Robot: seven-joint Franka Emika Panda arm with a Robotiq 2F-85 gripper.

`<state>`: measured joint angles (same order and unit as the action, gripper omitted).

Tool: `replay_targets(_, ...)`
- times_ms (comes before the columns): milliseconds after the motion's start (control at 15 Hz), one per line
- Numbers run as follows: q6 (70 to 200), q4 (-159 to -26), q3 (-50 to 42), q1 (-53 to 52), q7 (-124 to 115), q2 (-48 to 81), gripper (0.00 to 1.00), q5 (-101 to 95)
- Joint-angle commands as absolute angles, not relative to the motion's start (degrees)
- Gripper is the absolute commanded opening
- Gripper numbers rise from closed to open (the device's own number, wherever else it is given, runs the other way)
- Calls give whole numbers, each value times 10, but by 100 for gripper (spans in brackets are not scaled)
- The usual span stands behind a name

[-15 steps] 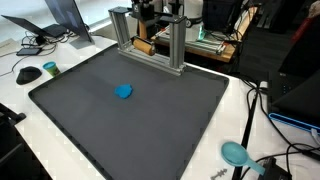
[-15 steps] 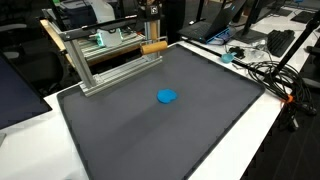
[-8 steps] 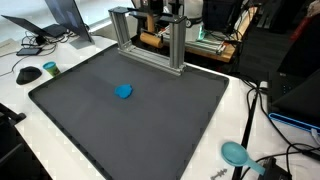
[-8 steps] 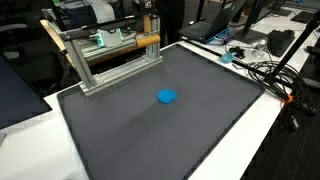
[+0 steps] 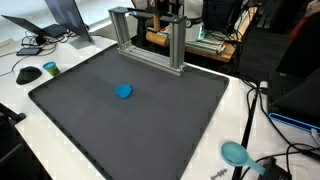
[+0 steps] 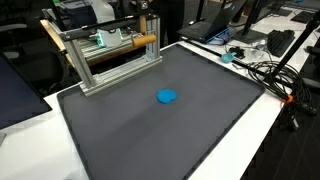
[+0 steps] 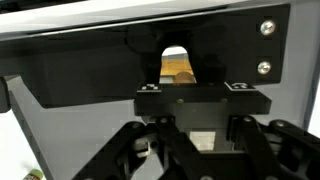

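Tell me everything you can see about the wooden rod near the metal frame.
The rod is a short, light brown cylinder that looks like smooth wood. It lies about level, raised above the mat, close by the top bar of the frame; whether it touches the bar I cannot tell. In the wrist view a small part of it shows in the middle, where the jaws seem shut on it.

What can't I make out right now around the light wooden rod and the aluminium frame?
Light wooden rod: wrist view, black panel hides all but a sliver.
Gripper: wrist view, grip contact lost among dark parts.
Same gripper, both exterior views: too small against dark clutter behind aluminium frame.
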<state>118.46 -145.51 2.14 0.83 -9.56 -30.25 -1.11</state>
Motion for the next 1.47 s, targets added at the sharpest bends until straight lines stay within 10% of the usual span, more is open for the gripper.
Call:
replay_targets(0, 1189, -1491, 17, 8, -73, -341, 22, -13)
replay_targets(1400, 1187, -1527, 2, 3, -14, -355, 22, -2)
